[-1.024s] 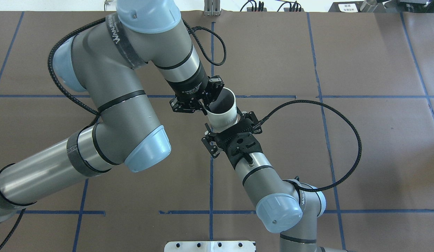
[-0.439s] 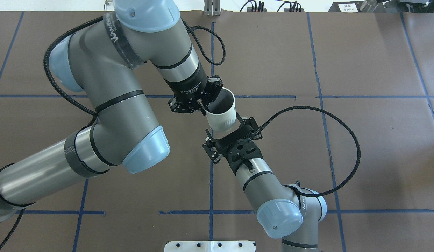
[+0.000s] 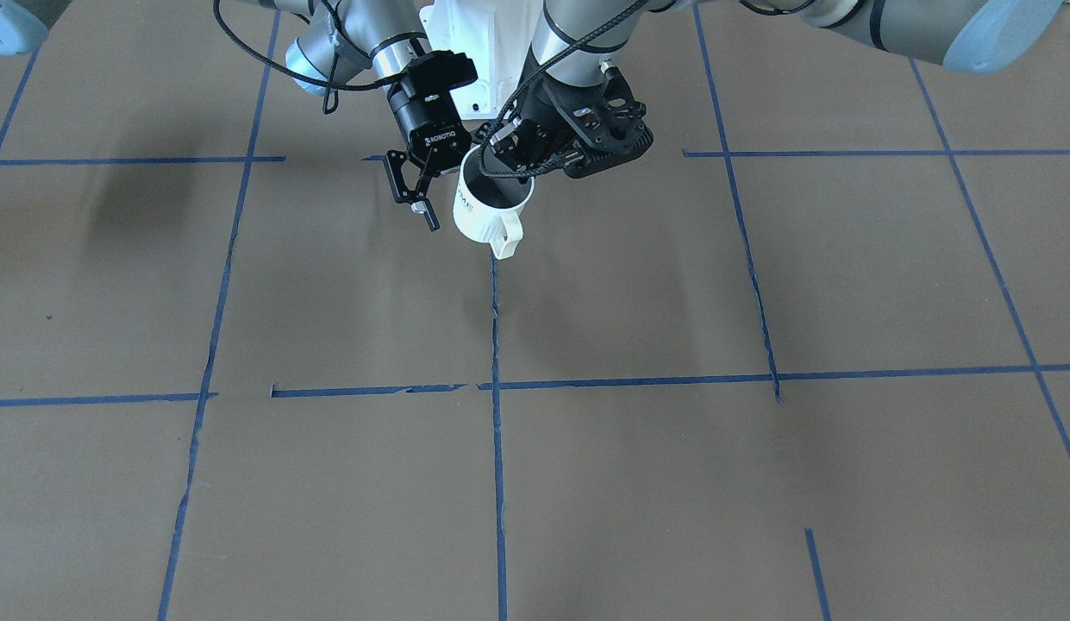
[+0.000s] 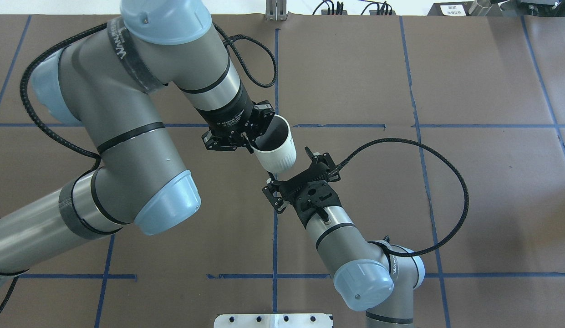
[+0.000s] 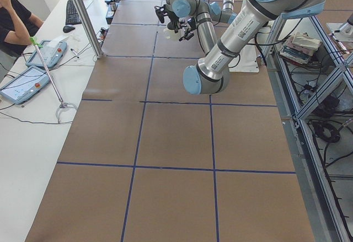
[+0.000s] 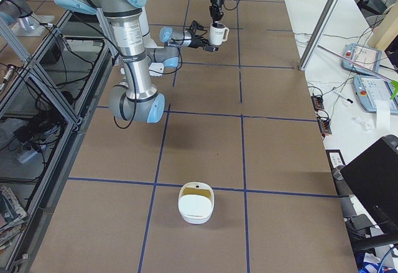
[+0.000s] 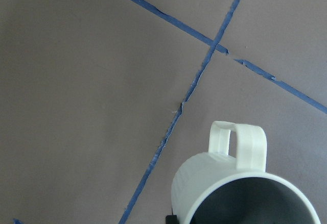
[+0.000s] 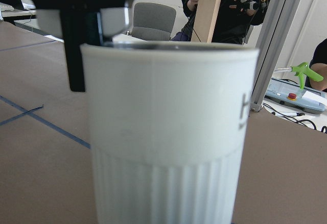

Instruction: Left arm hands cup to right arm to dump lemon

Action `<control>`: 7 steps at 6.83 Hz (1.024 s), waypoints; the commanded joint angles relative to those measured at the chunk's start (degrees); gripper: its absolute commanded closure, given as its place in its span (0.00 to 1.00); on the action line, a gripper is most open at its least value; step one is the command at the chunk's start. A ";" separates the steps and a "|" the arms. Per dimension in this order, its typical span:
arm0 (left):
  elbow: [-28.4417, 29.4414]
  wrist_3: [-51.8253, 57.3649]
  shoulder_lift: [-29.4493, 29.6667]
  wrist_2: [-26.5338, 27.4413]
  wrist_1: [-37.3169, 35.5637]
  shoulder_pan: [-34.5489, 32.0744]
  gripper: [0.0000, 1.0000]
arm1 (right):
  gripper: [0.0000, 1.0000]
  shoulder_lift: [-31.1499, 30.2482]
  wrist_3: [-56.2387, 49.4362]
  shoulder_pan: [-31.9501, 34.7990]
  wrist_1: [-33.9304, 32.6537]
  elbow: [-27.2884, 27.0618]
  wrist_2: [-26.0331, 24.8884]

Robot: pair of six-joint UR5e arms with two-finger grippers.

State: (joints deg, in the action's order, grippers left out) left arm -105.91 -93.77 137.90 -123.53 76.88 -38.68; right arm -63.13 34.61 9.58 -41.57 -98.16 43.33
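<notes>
A white cup (image 4: pixel 275 152) hangs above the desk (image 4: pixel 446 82), its rim clenched by the left fingers (image 4: pixel 250 142); no lemon shows in its dark inside. The right fingers (image 4: pixel 272 195) are spread and empty, with the cup's lower wall just ahead of their tips. A good end to the handover likely means keeping the right fingers open and clear while the left fingers carry the cup away.

The white ribbed ceramic mug (image 4: pixel 277 158) is dark grey inside, with black lettering; beneath it the brown paper-covered worktop (image 4: pixel 469 82) carries a blue tape grid (image 4: pixel 419 125).
</notes>
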 commanded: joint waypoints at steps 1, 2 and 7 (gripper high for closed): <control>-4.18 0.08 -1.92 -0.05 -0.94 -2.61 1.00 | 0.00 0.03 0.36 0.00 0.00 0.16 0.00; -7.87 0.86 -5.67 -0.13 -0.94 -4.20 1.00 | 0.00 -0.06 0.54 0.35 0.00 0.16 0.26; -16.61 35.15 -33.07 -0.31 4.39 -14.20 1.00 | 0.00 -5.40 4.15 10.33 -0.44 -0.28 13.74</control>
State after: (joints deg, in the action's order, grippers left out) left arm -122.01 -67.28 111.91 -123.68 78.63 -49.87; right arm -66.31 38.06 16.04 -41.81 -98.30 51.31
